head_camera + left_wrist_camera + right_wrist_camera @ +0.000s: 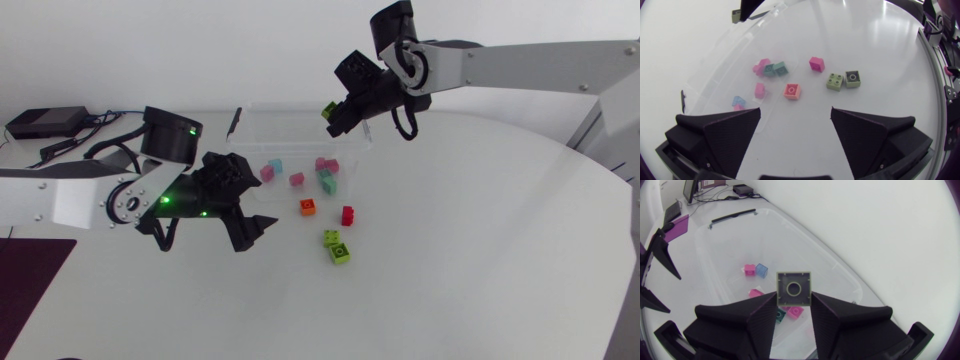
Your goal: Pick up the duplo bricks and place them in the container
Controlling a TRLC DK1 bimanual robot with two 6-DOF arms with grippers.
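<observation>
— Looking over the white bench (480, 250), what sits on it?
— A clear container (300, 106) toward the far edge. Nearer the middle lie an orange brick (308, 207), a red brick (347, 215) and a green pair (336, 246) just beside each other.
— What is in the container?
— Pink bricks (296, 180), a blue brick (276, 166) and two teal bricks (328, 180), all on its floor.
— And the arms?
— The right gripper (335, 115) hangs over the container's right end, its fingers closed narrowly on a green brick (794, 287) above the rim. The left gripper (250, 225) hovers just beside the container's near left corner, fingers spread wide over bare bench.
</observation>
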